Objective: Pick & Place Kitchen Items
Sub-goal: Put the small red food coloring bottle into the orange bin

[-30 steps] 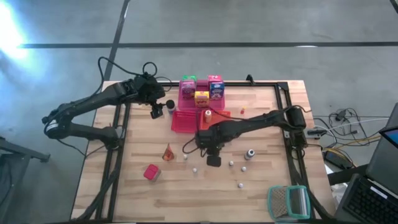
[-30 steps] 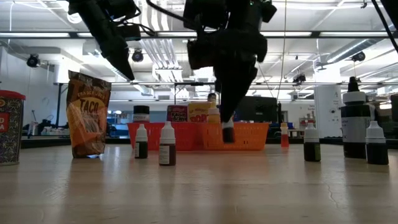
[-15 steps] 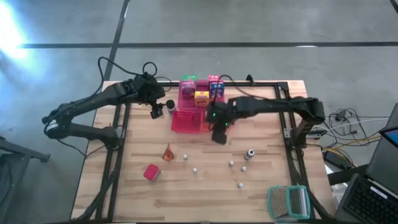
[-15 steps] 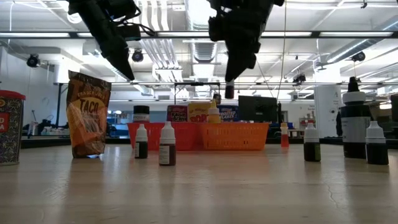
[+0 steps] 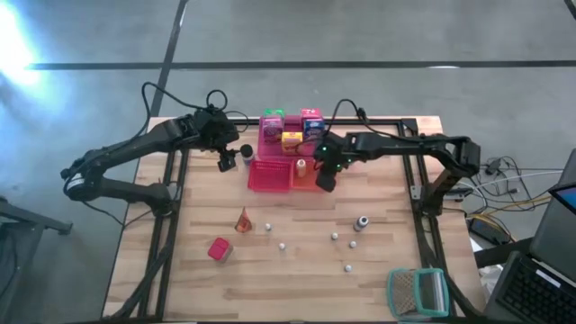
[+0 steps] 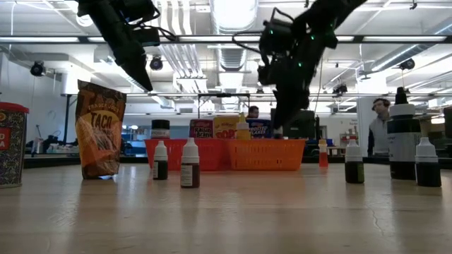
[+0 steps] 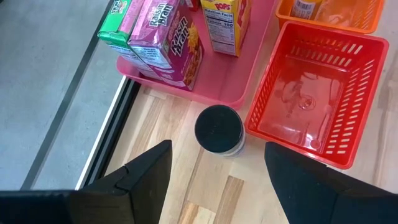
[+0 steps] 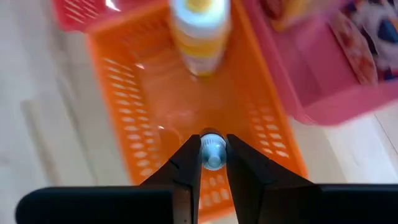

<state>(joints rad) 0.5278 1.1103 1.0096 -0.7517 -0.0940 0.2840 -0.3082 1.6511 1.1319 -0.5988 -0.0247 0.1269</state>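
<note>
Table: You work on a pale wood table (image 5: 297, 270) with a dark frame. It stands on a grey floor.
Room: Past the table you see a big bright room with long ceiling lights. A person (image 6: 380, 134) stands far back.
Trays: A pink tray (image 5: 270, 144) sits at the far side, with a red basket (image 5: 268, 175) and an orange basket (image 8: 124, 124) just beside it.
Right gripper: Your right gripper (image 8: 213, 152) hangs over the orange basket. Its fingers (image 8: 186, 165) are clenched on a tiny bottle (image 8: 213, 151) with a pale cap.
Yellow bottle: A small yellow bottle (image 8: 199, 34) already stands in the orange basket.
Left gripper: Your left gripper (image 7: 214, 180) waits near the table's far left edge. Its fingers (image 7: 149, 177) are spread wide and hold nothing. A black-lidded jar (image 7: 219, 129) stands on the wood below it, just beside the pink tray and the red basket.
Cartons: Green (image 7: 121, 31), pink (image 7: 168, 40) and yellow (image 7: 227, 22) cartons stand in the pink tray.
Still on the table: A taco bag (image 6: 100, 128), a red tin (image 5: 219, 249) and little bottles (image 6: 189, 164) are spread over the near part.
</note>
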